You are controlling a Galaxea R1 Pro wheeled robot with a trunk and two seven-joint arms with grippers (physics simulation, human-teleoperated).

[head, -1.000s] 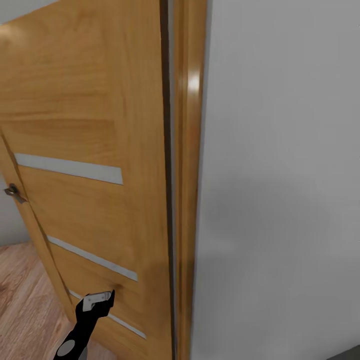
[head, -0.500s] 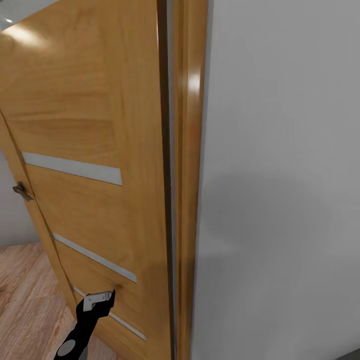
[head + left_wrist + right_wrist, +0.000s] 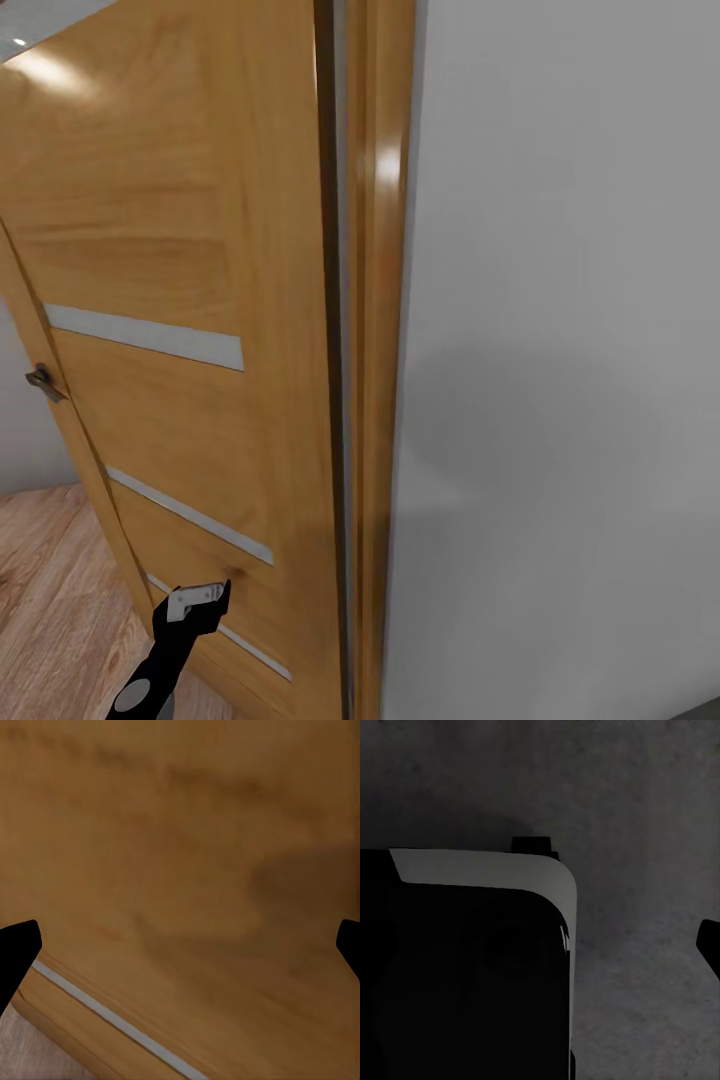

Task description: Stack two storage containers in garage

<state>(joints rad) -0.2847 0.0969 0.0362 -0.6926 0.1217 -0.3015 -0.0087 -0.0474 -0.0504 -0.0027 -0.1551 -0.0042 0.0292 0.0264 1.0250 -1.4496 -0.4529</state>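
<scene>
The left end effector (image 3: 205,597), its fingers spread wide apart, sits right against the lower panel of the honey-brown wooden door (image 3: 180,250), whose long axis stands upright; the right end effector's state I cannot tell

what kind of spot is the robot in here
Probably a doorway inside a house. A wooden door with pale inset strips and a lever handle stands open against its frame, beside a plain grey wall, with wood-plank floor below. The left gripper is close to the door.

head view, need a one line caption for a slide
Left end effector raised at the lower panel of a wooden door beside a grey wall.
</scene>
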